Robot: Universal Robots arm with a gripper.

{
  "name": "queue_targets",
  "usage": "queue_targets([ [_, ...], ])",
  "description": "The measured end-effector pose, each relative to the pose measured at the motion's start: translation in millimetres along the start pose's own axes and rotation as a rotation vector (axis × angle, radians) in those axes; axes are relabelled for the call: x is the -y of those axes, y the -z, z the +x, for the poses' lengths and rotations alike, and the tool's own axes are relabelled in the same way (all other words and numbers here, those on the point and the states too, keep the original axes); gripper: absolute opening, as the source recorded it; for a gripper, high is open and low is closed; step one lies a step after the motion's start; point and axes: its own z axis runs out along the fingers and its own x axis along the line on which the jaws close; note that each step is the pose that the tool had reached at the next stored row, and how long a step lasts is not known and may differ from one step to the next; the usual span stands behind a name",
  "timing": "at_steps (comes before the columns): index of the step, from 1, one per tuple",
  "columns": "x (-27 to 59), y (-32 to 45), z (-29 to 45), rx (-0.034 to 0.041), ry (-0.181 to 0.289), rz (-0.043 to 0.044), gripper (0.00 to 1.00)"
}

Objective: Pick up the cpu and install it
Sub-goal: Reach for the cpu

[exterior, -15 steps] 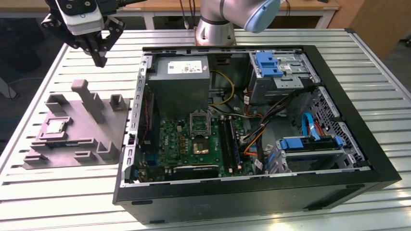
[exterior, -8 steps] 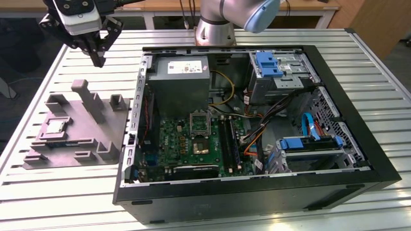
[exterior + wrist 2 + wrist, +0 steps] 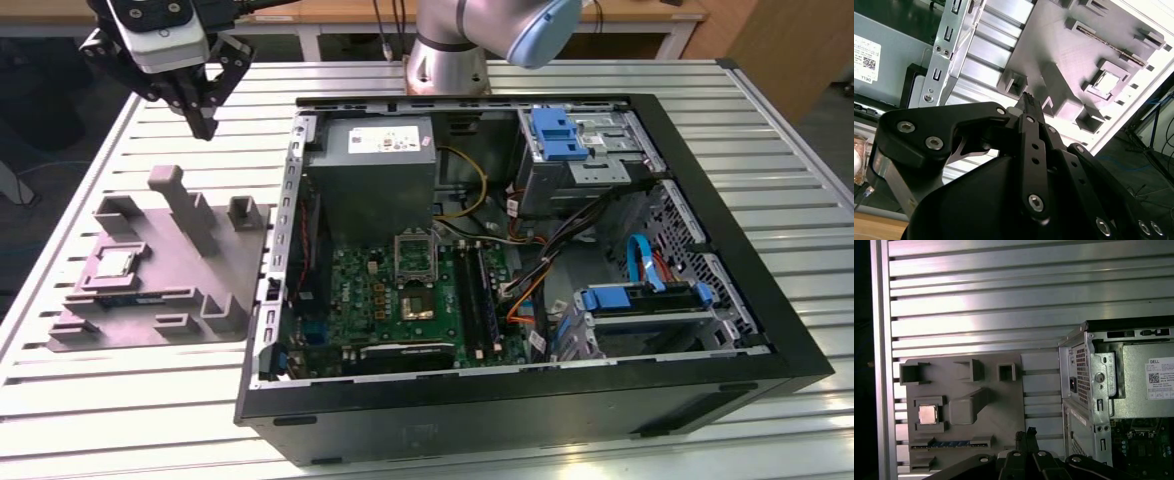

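Overhead, the empty gripper, tips together, hangs near the tray edge, apart from the cpu.

One cpu, one grey tray, one computer case, one power-supply box, seemingly two blue brackets

A: Where is the small, flat, silvery-topped square cpu?
B: Lying in a square recess of the grey plastic tray, on the slatted aluminium table.
A: And the black metal gripper?
B: Fingers pressed together, empty, by the tray's edge facing the steel-framed computer case, apart from the cpu.
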Motion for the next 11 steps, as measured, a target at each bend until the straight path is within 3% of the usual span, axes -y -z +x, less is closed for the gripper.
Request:
queue_targets([
  [11,0.1,0.0,1.3,0.0,0.0,0.0,0.11],
])
